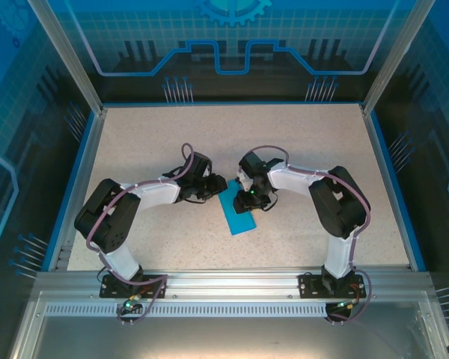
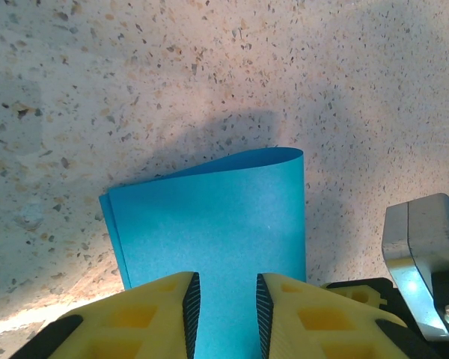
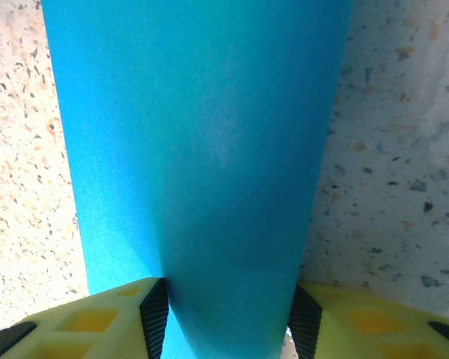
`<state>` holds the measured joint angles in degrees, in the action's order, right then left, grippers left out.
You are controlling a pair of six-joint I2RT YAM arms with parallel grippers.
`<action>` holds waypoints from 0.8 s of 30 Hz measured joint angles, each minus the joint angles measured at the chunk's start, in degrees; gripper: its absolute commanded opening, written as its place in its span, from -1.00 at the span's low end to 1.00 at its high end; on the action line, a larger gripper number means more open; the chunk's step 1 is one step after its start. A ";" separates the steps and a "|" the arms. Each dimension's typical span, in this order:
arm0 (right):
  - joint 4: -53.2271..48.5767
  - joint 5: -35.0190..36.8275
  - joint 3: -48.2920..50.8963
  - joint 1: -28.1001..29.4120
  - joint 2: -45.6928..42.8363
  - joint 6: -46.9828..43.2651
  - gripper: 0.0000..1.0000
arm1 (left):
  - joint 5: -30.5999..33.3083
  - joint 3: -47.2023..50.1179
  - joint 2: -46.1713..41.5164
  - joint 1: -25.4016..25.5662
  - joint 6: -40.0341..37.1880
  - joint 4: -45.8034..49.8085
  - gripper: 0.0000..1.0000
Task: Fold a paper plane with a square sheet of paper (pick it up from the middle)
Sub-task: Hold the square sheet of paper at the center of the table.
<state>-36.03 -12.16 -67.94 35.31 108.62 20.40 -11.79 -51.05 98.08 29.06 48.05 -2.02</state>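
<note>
- The left fingers [image 2: 161,318] stand a narrow gap apart, and the flat face of the square sheet of paper [image 2: 209,217] shows through that gap. They look set over the sheet to nip one end.
- The right fingers [image 3: 97,321] stand about half apart. The blue paper [image 3: 202,149] fills the gap from pad to pad and is shaded darker down its middle, as if bowed. Whether it is squeezed or only flanked cannot be told.
- The sheet lies doubled over into a rectangle. In the left wrist view two layers meet at one side, and the far bend is loose and rounded, not pressed sharp. That probably explains two sets of fingers on one small piece: one to anchor it, one to flatten the bend.
- The paper [image 1: 238,215] rests on the bench [image 1: 172,142] midway between its left and right edges, a little nearer the near edge. Both arms fold inward to meet over its far end.
</note>
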 measured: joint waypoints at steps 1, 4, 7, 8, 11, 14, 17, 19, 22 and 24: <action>-0.04 0.09 -0.02 0.02 0.04 -0.11 0.02 | 0.00 0.00 0.00 0.00 0.00 0.00 -0.39; -0.20 0.17 -0.17 0.04 0.15 -0.17 0.02 | 0.00 0.00 0.00 0.00 -0.07 0.00 -0.39; -0.48 0.20 -0.42 0.07 0.37 -0.33 0.02 | -0.02 0.00 0.00 0.00 -0.11 0.02 -0.39; -0.57 0.22 -0.46 0.07 0.39 -0.33 0.02 | -0.02 0.00 0.00 0.00 -0.11 0.02 -0.40; -0.90 0.31 -0.81 0.07 0.61 -0.33 0.02 | -0.20 0.00 0.22 0.00 -0.11 0.02 -0.44; -1.27 0.44 -1.09 0.13 0.83 -0.33 0.02 | -0.68 0.00 0.74 0.04 -0.13 0.02 -0.48; -1.51 0.90 -1.33 0.31 0.98 -0.33 0.02 | -1.07 -0.02 1.57 0.20 -0.13 0.02 -0.54; -1.84 1.25 -1.60 0.42 1.14 -0.33 0.02 | -1.22 -0.02 2.10 0.39 -0.13 0.04 -0.57; -2.16 1.38 -1.88 0.48 1.36 -0.33 0.01 | -1.60 -0.02 2.47 0.63 -0.13 0.13 -0.61; -2.27 1.73 -1.95 0.68 1.44 -0.33 0.01 | -1.84 -0.02 2.49 0.72 -0.13 0.13 -0.64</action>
<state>-38.30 -10.44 -69.89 35.99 110.06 20.08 -13.63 -51.07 100.57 29.78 47.92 -1.89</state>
